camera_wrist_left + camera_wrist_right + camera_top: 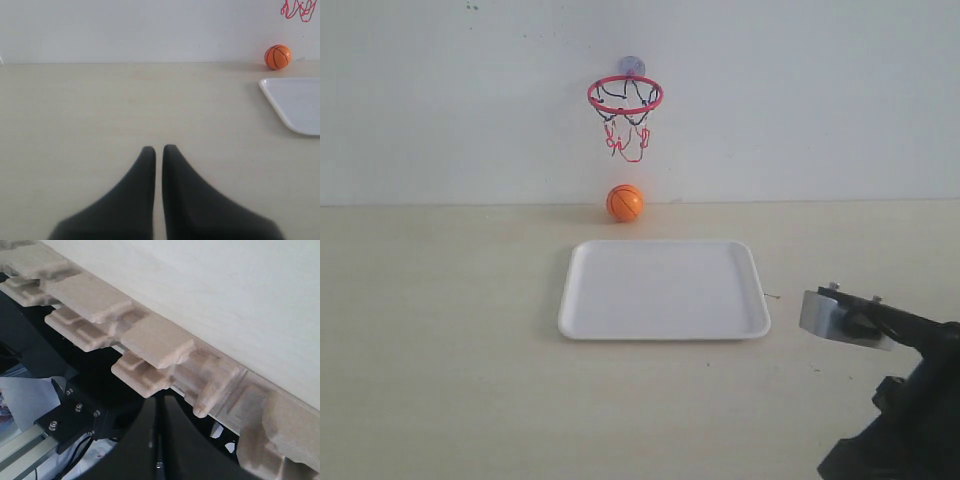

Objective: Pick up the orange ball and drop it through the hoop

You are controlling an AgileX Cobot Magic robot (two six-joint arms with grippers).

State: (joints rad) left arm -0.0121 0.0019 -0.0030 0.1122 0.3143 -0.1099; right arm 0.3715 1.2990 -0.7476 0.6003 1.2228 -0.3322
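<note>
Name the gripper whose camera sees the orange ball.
The left gripper: its view shows the orange ball past the white tray. The right gripper faces the table edge instead.

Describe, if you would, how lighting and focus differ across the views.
Exterior view: soft, even light, slightly hazy, a faint shadow beside the orange ball. Left wrist view: the left gripper is a dark, soft-edged silhouette; the ball is crisp. Right wrist view: tabletop washed out, right gripper underexposed.

L wrist: hoop (298,10), tray (297,102) edge-cropped
</note>
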